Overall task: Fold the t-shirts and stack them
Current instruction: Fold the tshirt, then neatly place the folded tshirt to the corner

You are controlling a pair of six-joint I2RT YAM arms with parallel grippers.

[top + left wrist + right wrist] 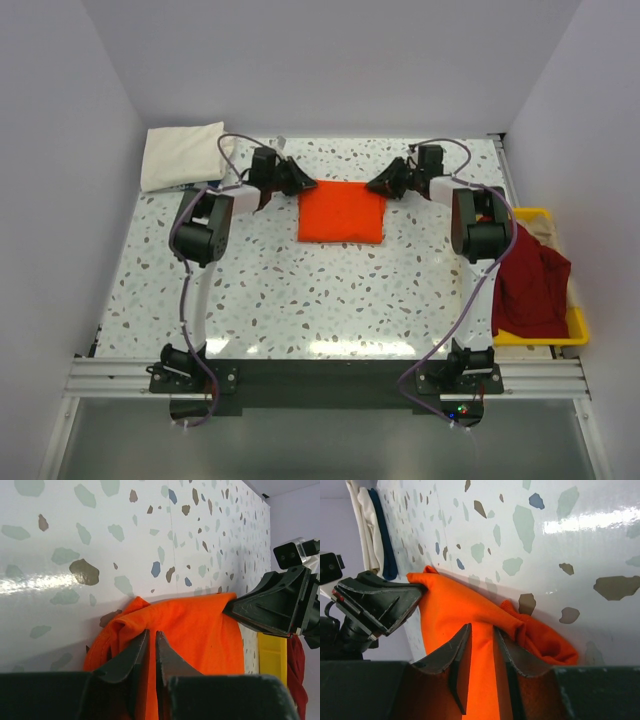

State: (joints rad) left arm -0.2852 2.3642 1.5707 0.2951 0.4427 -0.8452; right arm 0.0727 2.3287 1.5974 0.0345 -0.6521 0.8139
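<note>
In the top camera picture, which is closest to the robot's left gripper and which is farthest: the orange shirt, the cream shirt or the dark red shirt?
Starting from the left gripper:
1. Orange shirt, in the middle of the table, right at its fingertips.
2. Cream shirt, in the far left corner.
3. Dark red shirt, draped over the yellow tray at the right edge.

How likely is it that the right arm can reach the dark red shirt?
Probably yes: the dark red shirt hangs over the yellow tray on that arm's side, with nothing between. The right gripper would first have to leave the orange shirt.
</note>
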